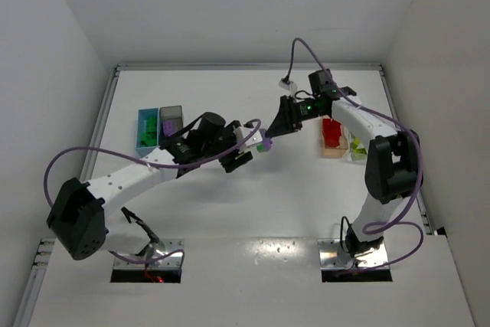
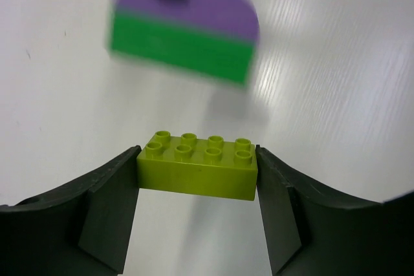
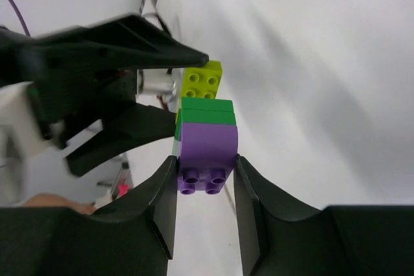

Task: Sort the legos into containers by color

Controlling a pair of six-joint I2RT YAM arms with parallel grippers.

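Note:
My left gripper (image 2: 197, 176) is shut on a lime-green brick (image 2: 197, 167), held by its two ends above the table. My right gripper (image 3: 206, 176) is shut on a purple brick (image 3: 207, 153) with a green brick (image 3: 206, 112) stuck to its far end. In the top view both grippers meet over the table's middle, left (image 1: 239, 157) and right (image 1: 271, 140), with the purple-green stack (image 1: 266, 145) between them. The stack shows blurred just beyond the lime brick in the left wrist view (image 2: 184, 37). The lime brick (image 3: 202, 81) sits close behind the green one in the right wrist view.
A light blue bin (image 1: 145, 129) and a dark grey bin (image 1: 171, 122) holding purple bricks stand at the left. A peach-orange bin (image 1: 331, 140) with red bricks and a clear bin (image 1: 357, 148) with yellow-green bricks stand at the right, beside the right arm.

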